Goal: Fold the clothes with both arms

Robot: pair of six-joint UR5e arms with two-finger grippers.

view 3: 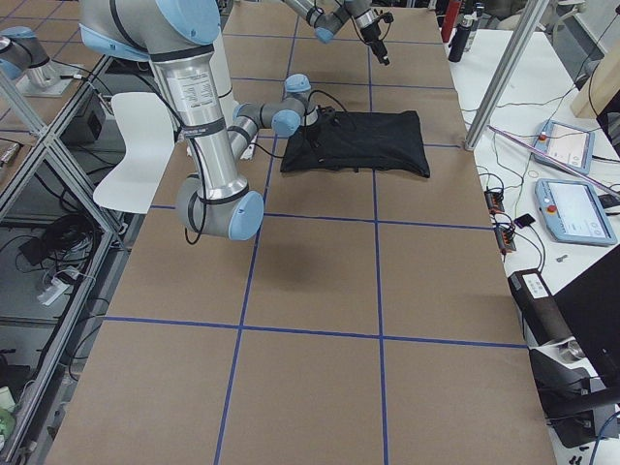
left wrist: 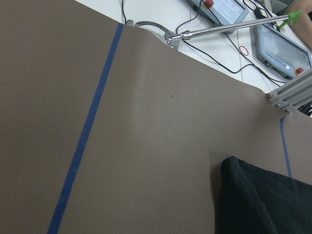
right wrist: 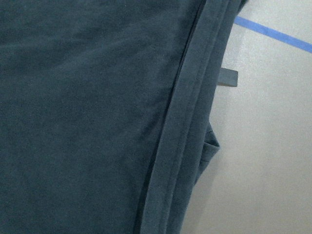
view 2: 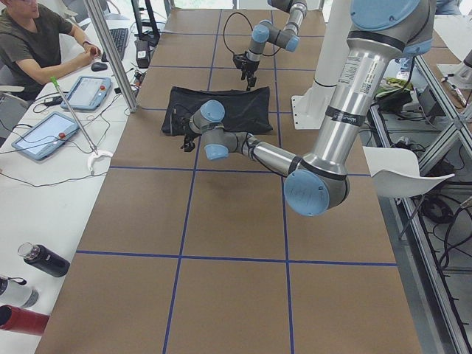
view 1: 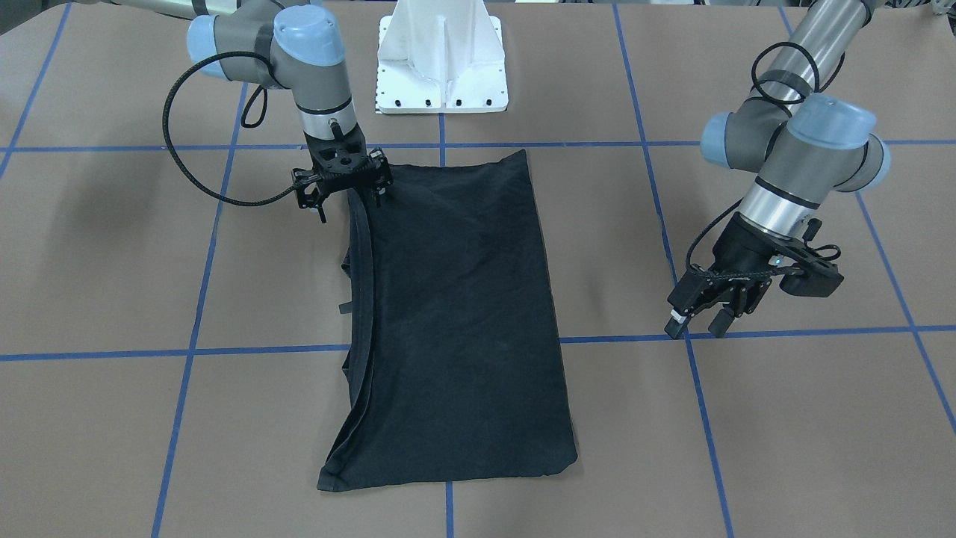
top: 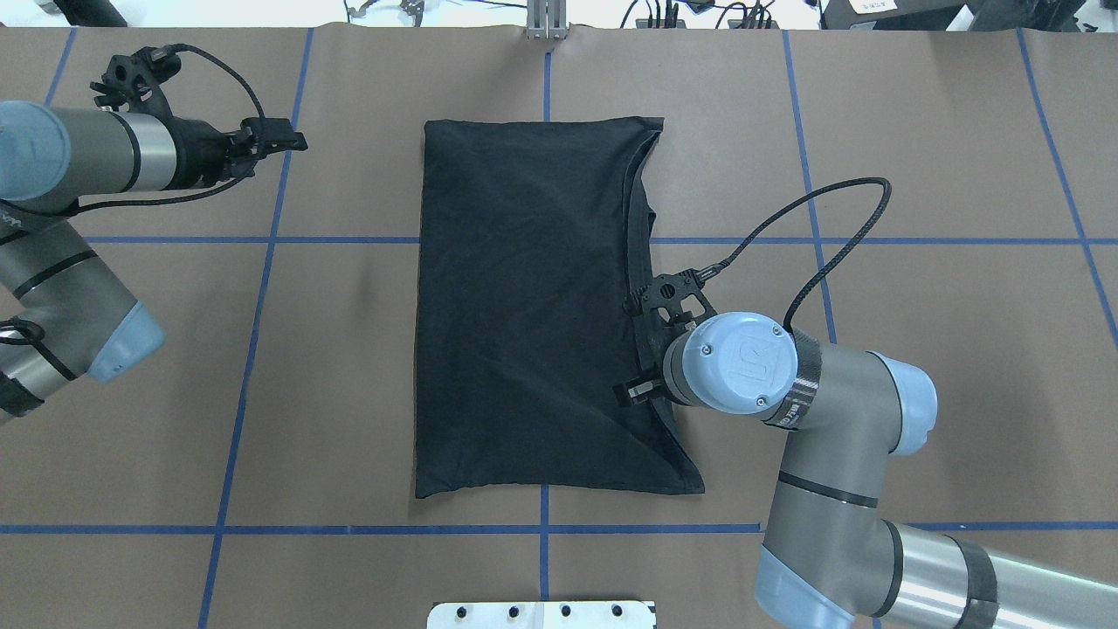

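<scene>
Right gripper (view 1: 351,193) sits low at the layered edge of the black T-shirt (top: 524,306), at about 4 o'clock from the cloth's middle in the overhead view. Its own wrist hides the fingers there in the overhead view, but its jaws are open, so it pinches no cloth and only stands over it. The left gripper (view 1: 698,323) hangs at 10 o'clock, well apart from the cloth, with its jaws parted and nothing between them.

The T-shirt lies flat in the middle of the table (top: 917,175), folded into a long rectangle with the plain black side up. Its 9 o'clock edge is a clean, straight fold. The 3 o'clock edge is a stack of hems (right wrist: 180,146) that do not line up: one layer peeks out from under the other, and a small grey tab (right wrist: 228,77) sticks out onto the table. The 12 o'clock edge runs straight. The 6 o'clock edge ends in a corner that juts out at 5 o'clock.

Brown table shows on every side of the cloth, widest at 9 and 3 o'clock. The right arm (top: 838,419) fills the space at 4 to 5 o'clock. The white pedestal (top: 541,614) stands at 6 o'clock and an aluminium post (top: 546,19) at 12 o'clock, on the far rim. Blue tape lines (top: 349,239) cross the surface and run under the cloth.
</scene>
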